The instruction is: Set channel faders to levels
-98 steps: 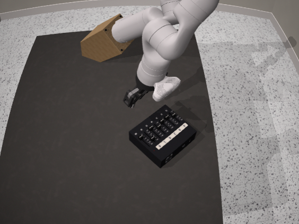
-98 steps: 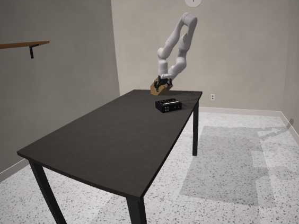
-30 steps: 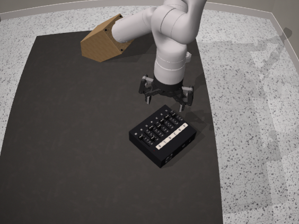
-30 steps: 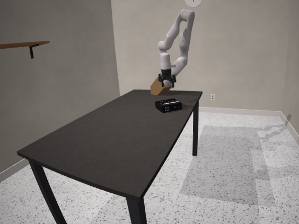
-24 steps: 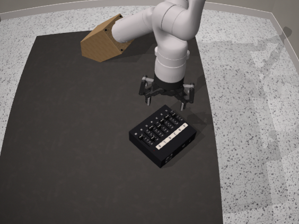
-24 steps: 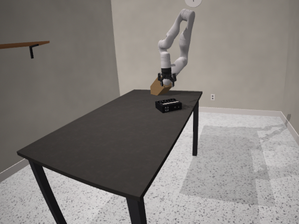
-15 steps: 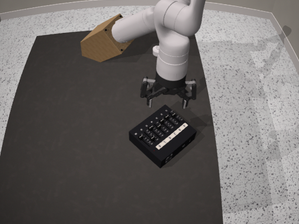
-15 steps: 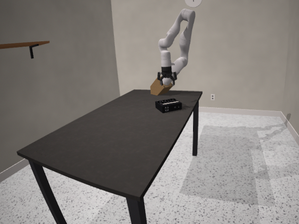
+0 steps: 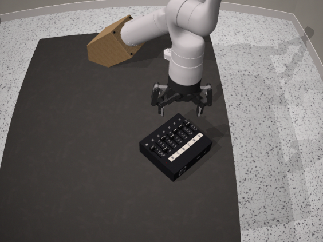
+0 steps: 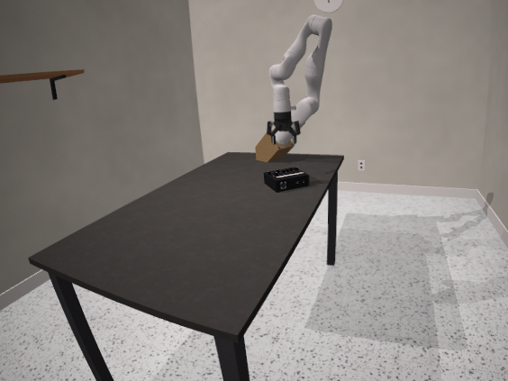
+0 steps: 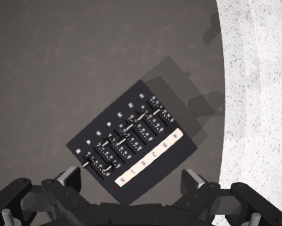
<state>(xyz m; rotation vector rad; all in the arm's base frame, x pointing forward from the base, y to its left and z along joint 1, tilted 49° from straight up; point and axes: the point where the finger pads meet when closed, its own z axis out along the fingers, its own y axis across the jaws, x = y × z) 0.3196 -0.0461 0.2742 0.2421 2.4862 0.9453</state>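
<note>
The black lighting desk [image 9: 175, 146] stands flat on the dark table near its right edge. It carries a row of several faders [image 9: 171, 135] with black caps and a white tape strip [image 9: 186, 147] with small written levels too small to read. The desk also shows in the exterior view [image 10: 286, 179] and in the wrist view [image 11: 132, 142], where the tape [image 11: 149, 157] lies on the near side. My gripper [image 9: 181, 109] is open and empty. It hangs pointing down well above the desk's far end, touching nothing; it also shows in the exterior view [image 10: 283, 137].
A tan wooden block [image 9: 112, 44] sits at the back of the table, where the arm is mounted. The table's right edge [image 9: 229, 121] runs close beside the desk, with speckled floor beyond it.
</note>
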